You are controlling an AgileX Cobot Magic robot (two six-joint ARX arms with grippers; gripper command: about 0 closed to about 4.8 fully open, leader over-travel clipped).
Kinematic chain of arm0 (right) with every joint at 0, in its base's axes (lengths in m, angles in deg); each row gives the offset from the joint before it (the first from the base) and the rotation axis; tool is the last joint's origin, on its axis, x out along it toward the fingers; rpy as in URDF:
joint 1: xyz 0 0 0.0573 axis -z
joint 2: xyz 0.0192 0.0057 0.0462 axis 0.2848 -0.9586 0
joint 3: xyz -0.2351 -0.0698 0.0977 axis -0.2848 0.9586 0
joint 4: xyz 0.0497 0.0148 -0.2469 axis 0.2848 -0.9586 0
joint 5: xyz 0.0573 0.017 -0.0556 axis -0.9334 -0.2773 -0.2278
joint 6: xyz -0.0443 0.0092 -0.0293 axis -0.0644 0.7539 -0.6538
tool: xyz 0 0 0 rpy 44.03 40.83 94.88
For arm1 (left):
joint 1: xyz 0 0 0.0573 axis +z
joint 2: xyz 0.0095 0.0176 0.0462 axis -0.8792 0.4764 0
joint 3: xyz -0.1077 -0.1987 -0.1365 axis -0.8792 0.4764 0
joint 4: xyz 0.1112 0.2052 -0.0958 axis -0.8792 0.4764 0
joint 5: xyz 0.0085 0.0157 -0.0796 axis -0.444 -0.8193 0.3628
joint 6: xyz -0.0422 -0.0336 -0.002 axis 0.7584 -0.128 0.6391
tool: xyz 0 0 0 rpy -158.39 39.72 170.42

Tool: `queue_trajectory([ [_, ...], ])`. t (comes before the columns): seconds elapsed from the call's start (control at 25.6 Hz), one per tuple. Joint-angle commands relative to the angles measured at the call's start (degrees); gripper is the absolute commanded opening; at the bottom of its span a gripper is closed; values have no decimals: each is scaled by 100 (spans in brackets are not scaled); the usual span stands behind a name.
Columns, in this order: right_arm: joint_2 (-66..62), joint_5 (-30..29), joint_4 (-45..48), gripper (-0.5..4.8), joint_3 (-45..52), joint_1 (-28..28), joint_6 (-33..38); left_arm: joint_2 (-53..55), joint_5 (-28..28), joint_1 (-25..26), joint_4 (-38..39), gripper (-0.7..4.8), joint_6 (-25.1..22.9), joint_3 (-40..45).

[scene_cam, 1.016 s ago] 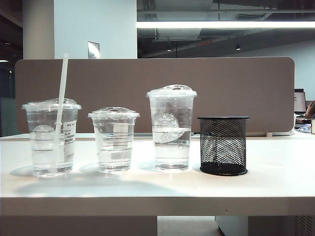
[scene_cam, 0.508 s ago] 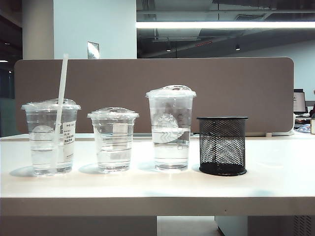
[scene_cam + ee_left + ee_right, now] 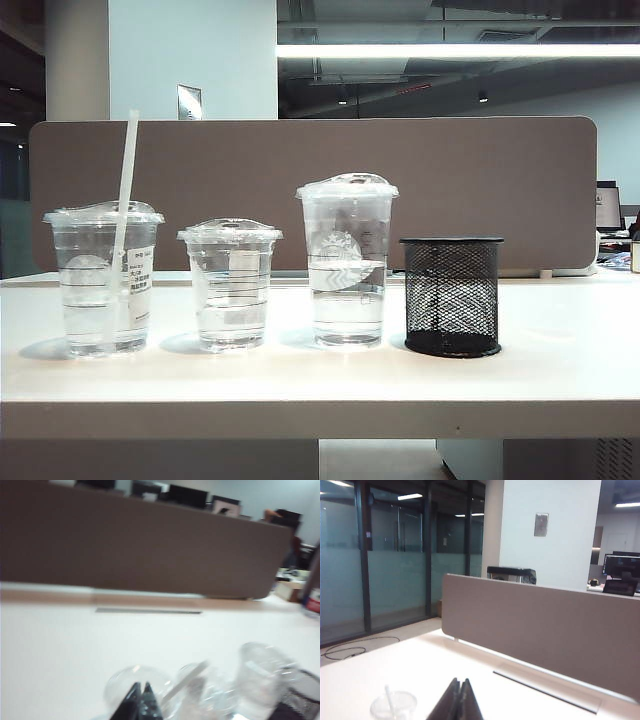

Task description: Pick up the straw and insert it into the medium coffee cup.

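Above the table and pulled back from it, my right gripper (image 3: 459, 700) has its two dark fingers pressed together on nothing, and my left gripper (image 3: 140, 702) shows the same: tips meeting in a point, nothing between them. Neither arm appears in the exterior view. Below the left gripper, blurred, lie the lids of the cups; below the right one I make out the medium coffee cup (image 3: 393, 706) alone, well apart from my fingers, with the straw (image 3: 390, 698) rising from its lid. From the exterior view the straw (image 3: 123, 215) stands slightly tilted through the lid of the medium coffee cup (image 3: 102, 280), the widest of the three, at the left end of the row on the table (image 3: 320, 375); its lower part reaches down into the water. Beside it stand the short cup (image 3: 230, 283), then the tall cup (image 3: 347, 260), then the black mesh holder (image 3: 452, 296). I judge the insertion done. Were I to handle the straw again, I would expect it to be very light, smooth, and easy to crush or bend, so I would pinch it gently on the bare length above the lid, across its width. The cup is thin plastic and holds water; a sideways knock could tip or spill it.
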Motion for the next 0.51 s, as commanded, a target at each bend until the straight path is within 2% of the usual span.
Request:
queue_trajectory([
  [0.04, 389, 284, 26, -9, 476, -2, 26, 24, -107, -7, -732, -4, 164, 616],
  [0.12, 584, 286, -63, -9, 774, -2, 26, 24, -105, -7, -881, -4, 240, 955],
  [0.27, 940, 216, -72, -9, 1397, -17, 26, 24, -107, -9, -887, -4, 898, 1392],
  [0.51, 1464, -76, -57, -9, 2603, -35, 479, 24, -273, -7, -863, -4, 933, 1849],
])
